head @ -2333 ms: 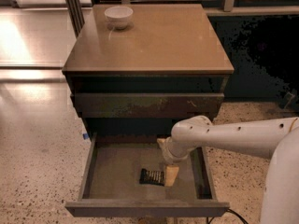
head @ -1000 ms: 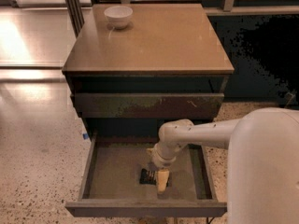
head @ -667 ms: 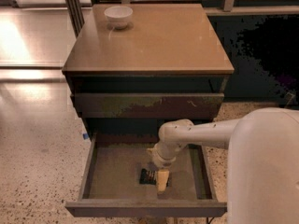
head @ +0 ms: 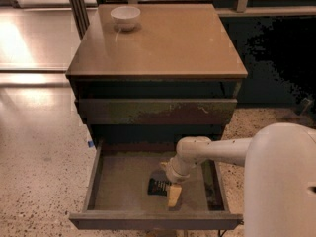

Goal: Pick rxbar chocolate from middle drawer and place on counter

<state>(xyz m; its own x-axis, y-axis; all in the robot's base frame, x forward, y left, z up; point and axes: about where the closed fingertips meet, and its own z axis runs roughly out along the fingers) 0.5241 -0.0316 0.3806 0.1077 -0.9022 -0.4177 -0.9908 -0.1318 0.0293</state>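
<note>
My white arm [head: 222,149] fills the lower right and reaches left into the cabinet. The tan tabletop [head: 168,43] carries a white bowl [head: 125,17] at its far left corner. Below it, the middle drawer [head: 118,181] stands open. The hand [head: 172,191] is low inside it and seems to touch the rxbar chocolate [head: 157,186], which lies flat near the drawer's front. The hand is apart, not clamped on it.

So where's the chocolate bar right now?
In the camera view, the rxbar chocolate lies on the floor of the open middle drawer, right of centre near the front, with the gripper at its right end.
</note>
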